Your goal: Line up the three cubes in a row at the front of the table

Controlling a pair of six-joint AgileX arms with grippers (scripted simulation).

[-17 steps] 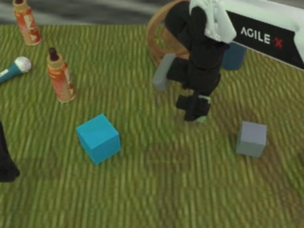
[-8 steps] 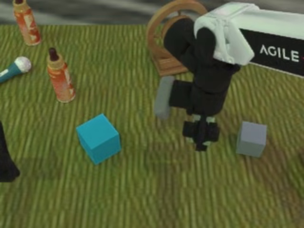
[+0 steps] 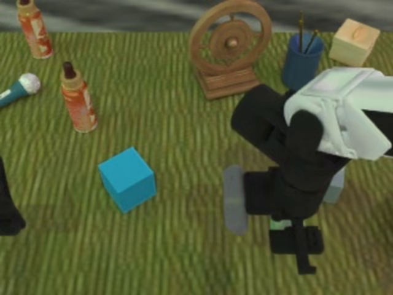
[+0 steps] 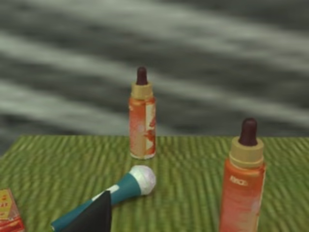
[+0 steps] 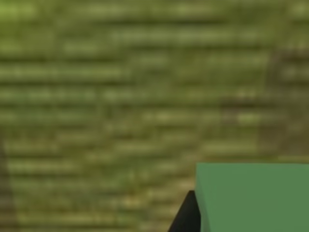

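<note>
My right gripper [image 3: 295, 244] hangs low over the front right of the table [image 3: 184, 246], shut on the small light green cube [image 5: 251, 198]. In the top view only a sliver of that cube [image 3: 277, 226] shows under the wrist. One black finger [image 5: 186, 220] lies against its side. The pale grey-blue cube [image 3: 335, 188] is mostly hidden behind the right arm. The large cyan-blue cube [image 3: 127, 178] rests left of centre, well apart from both grippers. My left arm [image 3: 7, 212] is parked at the left edge, with one finger [image 4: 91, 217] showing far out to the side.
Two orange dropper bottles [image 3: 78, 98] [image 3: 34, 27] and a teal microphone [image 3: 18, 89] lie at the back left. A wooden wheel [image 3: 230, 46], a blue pen cup [image 3: 302, 61] and a cream box [image 3: 354, 41] stand along the back right.
My right arm has swung forward and to the right with the green cube, uncovering the wheel and pen cup and now covering most of the grey-blue cube. The left arm stayed put.
</note>
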